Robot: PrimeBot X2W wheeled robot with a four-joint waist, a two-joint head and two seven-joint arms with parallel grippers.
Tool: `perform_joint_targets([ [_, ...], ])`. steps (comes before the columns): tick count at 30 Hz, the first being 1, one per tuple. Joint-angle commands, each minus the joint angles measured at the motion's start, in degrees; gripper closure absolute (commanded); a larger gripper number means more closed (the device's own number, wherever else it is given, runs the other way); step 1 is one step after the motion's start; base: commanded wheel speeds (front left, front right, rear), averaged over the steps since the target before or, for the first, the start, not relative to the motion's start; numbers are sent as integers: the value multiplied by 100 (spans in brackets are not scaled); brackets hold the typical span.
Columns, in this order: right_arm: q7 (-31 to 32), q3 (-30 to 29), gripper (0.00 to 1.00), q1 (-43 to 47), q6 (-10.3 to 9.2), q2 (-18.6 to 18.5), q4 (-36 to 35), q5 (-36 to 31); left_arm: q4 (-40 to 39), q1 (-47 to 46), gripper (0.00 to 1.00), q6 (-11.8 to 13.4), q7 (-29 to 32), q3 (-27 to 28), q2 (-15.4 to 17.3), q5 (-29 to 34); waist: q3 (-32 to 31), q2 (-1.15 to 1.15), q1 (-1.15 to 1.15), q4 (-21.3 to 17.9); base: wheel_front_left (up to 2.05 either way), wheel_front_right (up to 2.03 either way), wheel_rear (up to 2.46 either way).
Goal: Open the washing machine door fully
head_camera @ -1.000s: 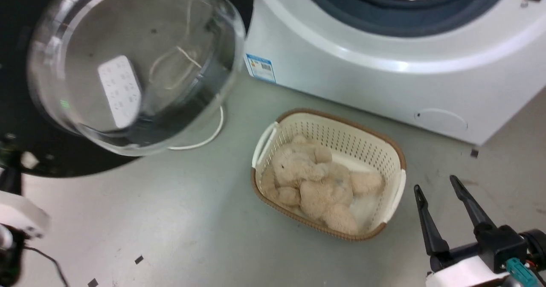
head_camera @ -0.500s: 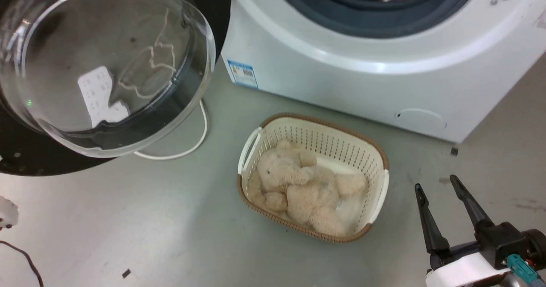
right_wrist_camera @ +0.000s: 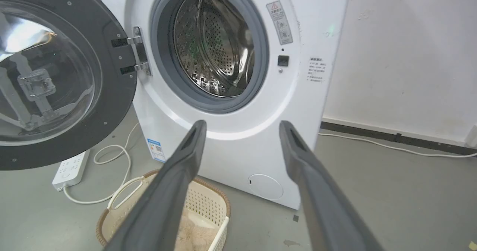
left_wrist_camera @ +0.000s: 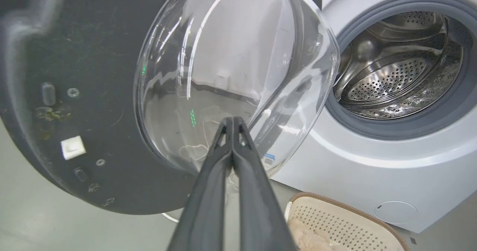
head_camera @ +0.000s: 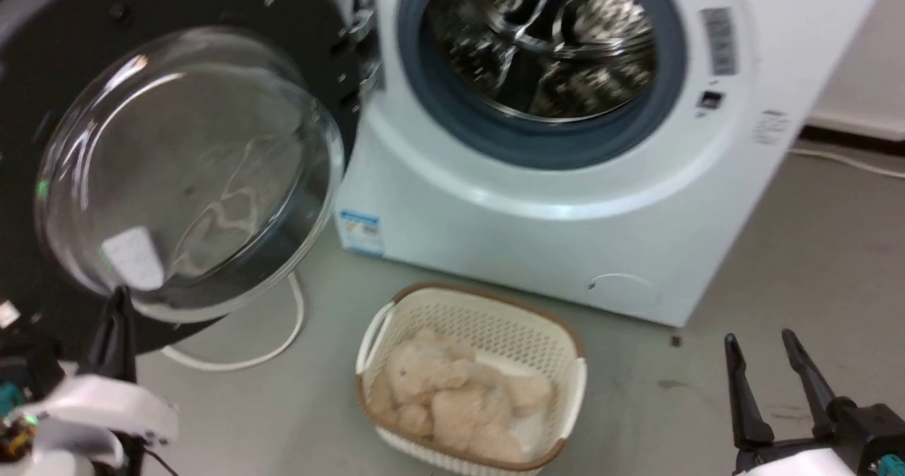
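My left gripper point(left_wrist_camera: 232, 119) is clenched, fingers pressed flat together with nothing between them; its tips sit just in front of the washing machine door point(left_wrist_camera: 231, 57), over the lower part of the bulging glass, though I cannot tell whether they touch it; the door stands swung wide on its hinge point(right_wrist_camera: 138, 51), and the steel drum point(head_camera: 544, 44) of the washing machine point(head_camera: 537, 214) gapes beyond and to the right of those tips. My right gripper point(right_wrist_camera: 242, 126) is released, jaws spread wide and empty; the machine's white front lies ahead between them, well apart; a cream basket point(head_camera: 481, 320) holding a beige plush toy point(head_camera: 445, 391) sits on the floor below and left of them.
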Motion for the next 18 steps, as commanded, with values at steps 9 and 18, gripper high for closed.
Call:
perform_joint_targets([
  [9, -24, -6, 0, 249, -4, 8, -360, -223, -1505, 1193, 100, 622, -56, -259, -557, 265, -352, 0, 2, -715, 0, 0, 0],
  [18, -24, -71, 0, 451, -4, 8, -460, -194, -1788, 1697, 0, 845, -83, -864, -925, 759, -318, 0, 2, -905, 0, 0, 0],
])
